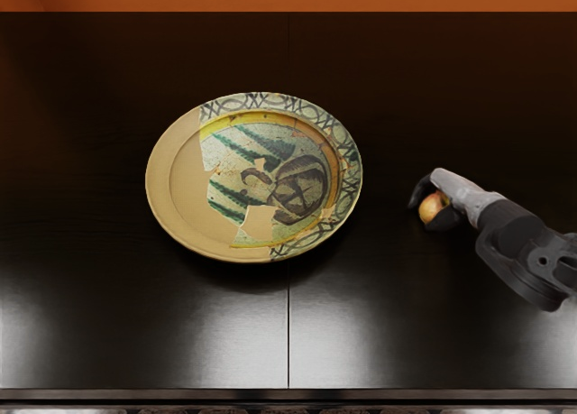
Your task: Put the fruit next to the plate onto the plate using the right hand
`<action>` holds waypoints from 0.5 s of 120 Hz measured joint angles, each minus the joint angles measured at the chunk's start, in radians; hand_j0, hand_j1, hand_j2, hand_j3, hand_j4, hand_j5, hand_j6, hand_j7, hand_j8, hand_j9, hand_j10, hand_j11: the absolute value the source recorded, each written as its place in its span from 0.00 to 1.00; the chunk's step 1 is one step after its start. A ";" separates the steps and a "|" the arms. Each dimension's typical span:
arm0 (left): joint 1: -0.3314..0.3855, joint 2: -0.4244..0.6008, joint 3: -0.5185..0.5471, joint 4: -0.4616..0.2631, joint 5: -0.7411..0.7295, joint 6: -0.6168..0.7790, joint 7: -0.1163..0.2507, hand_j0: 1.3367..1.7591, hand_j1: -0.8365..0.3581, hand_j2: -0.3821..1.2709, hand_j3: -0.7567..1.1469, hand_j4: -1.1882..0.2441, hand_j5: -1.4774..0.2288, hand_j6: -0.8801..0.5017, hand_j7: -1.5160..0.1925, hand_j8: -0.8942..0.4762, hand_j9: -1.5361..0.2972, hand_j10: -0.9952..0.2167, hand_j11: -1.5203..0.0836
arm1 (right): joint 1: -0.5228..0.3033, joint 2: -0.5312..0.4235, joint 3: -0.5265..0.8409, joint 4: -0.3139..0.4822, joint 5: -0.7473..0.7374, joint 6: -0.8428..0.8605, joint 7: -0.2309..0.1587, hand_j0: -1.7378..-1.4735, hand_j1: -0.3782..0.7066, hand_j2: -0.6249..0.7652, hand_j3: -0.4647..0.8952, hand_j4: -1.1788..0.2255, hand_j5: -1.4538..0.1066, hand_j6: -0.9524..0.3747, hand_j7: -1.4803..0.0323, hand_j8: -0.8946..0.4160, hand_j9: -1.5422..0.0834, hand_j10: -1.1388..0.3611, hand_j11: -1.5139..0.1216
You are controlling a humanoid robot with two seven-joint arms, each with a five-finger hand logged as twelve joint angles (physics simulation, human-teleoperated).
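Note:
A round tan plate (171,188) with a green, yellow and black painted pattern lies at the middle of the dark table. To its right, apart from the rim, a small yellow-red fruit (432,206) sits low by the tabletop. My right hand (436,200) comes in from the right edge and its dark fingers curl around the fruit, with the grey back of the hand over it. Whether the fruit rests on the table or is lifted off it cannot be told. The left arm does not show.
The dark glossy table (288,324) spreads wide around the plate, with its front edge near the bottom of the picture. An orange wall band runs along the top.

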 joint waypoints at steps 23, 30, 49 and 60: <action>0.001 0.000 0.000 0.000 0.000 0.000 0.000 0.76 0.76 0.26 0.40 0.67 0.69 0.47 0.71 0.48 0.67 0.63 0.76 | 0.044 -0.022 0.025 0.003 0.101 0.032 0.003 0.36 0.69 0.56 0.34 0.26 0.32 0.38 0.32 0.48 0.35 0.52 0.30; 0.001 0.000 0.000 0.000 0.000 0.000 0.000 0.76 0.76 0.26 0.40 0.67 0.69 0.47 0.71 0.48 0.67 0.63 0.76 | 0.057 -0.031 0.054 0.005 0.143 0.073 0.003 0.35 0.71 0.59 0.34 0.26 0.31 0.41 0.31 0.50 0.35 0.54 0.30; 0.000 0.000 0.000 0.000 0.000 0.000 0.000 0.76 0.76 0.26 0.40 0.67 0.69 0.47 0.71 0.48 0.67 0.63 0.76 | 0.071 -0.059 0.190 0.005 0.280 0.243 0.005 0.34 0.74 0.62 0.34 0.27 0.29 0.43 0.30 0.53 0.33 0.56 0.28; 0.000 0.000 0.000 0.000 0.000 0.000 0.000 0.76 0.76 0.26 0.40 0.67 0.69 0.47 0.71 0.48 0.67 0.63 0.76 | 0.073 -0.070 0.266 0.005 0.370 0.340 0.006 0.34 0.75 0.63 0.34 0.27 0.28 0.44 0.30 0.54 0.33 0.56 0.28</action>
